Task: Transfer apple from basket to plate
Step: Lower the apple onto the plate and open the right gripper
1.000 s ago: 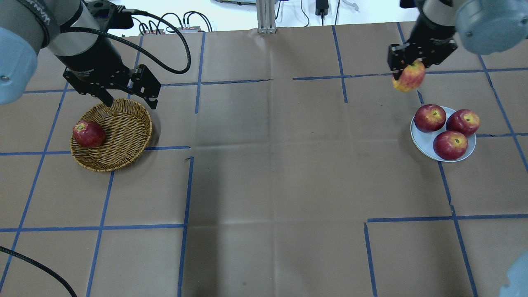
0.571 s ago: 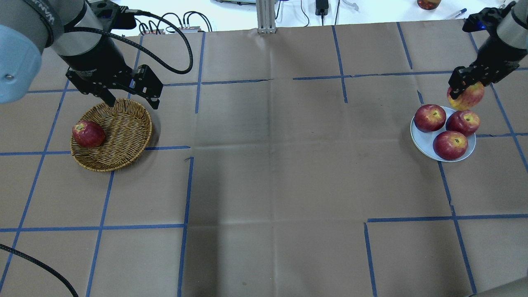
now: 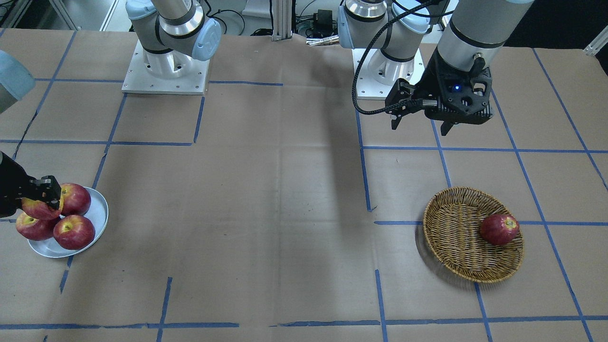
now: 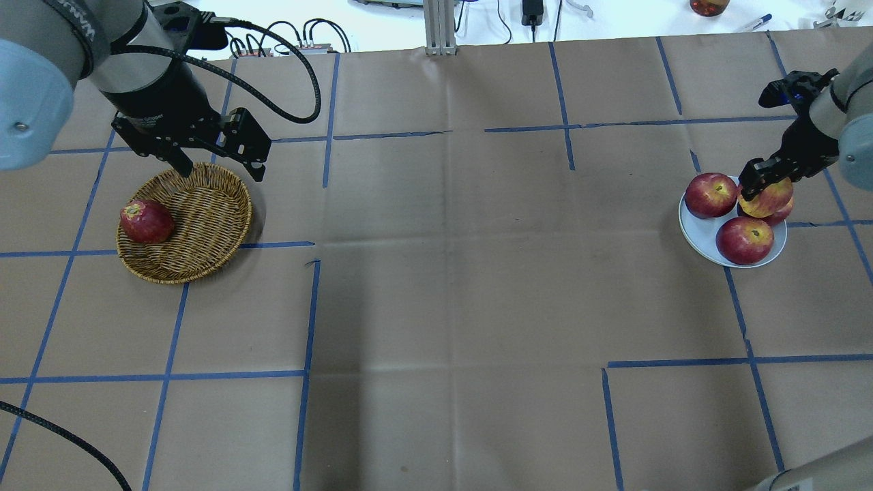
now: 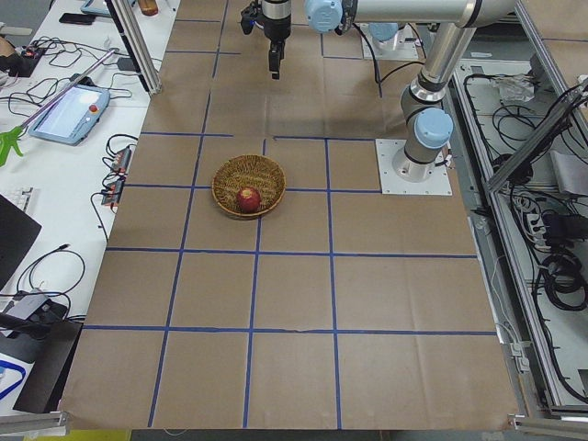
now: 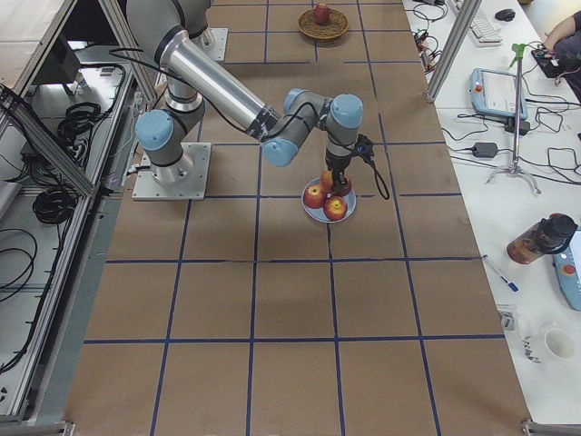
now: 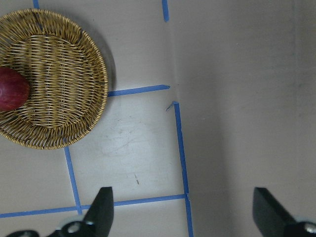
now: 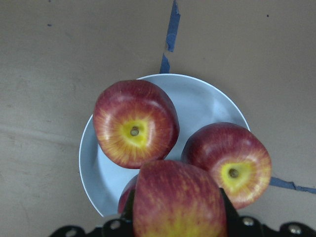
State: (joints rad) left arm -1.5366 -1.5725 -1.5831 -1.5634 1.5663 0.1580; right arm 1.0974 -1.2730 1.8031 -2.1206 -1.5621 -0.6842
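Over at the right end of the table [image 4: 436, 307], the right gripper [image 4: 762, 183] clamps the apple [image 8: 177, 200] just above the plate [image 4: 701, 237], over one of the three darker apples [image 4: 711, 194] crowding it, the bare patch lying toward the table's middle, while the left gripper [image 4: 218, 167] hangs open near the basket [image 4: 204, 211].

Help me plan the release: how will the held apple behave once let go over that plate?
Likely to roll: the apple is round and hangs above three other apples crowding the plate, so it may tumble off them. Probably rigid: the right gripper clamps it with no visible dent.
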